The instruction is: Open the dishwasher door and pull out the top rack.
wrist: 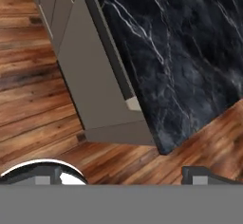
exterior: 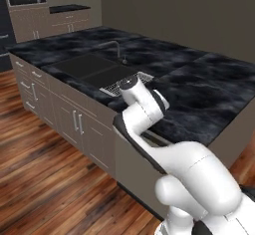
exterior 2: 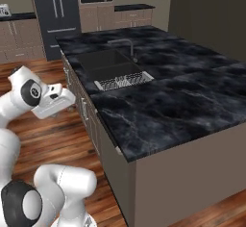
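The arm (exterior: 199,184) is glossy white, built of rounded, bulbous segments joined by dark grey to black joint bands, with a round black cap bearing a small pale mark on one joint, a boxy white hand (exterior 2: 56,101), and small dark finger tips (wrist: 209,174).

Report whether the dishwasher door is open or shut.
Slightly open. The dishwasher door is tipped slightly out from the island front under the countertop, a dark gap showing.
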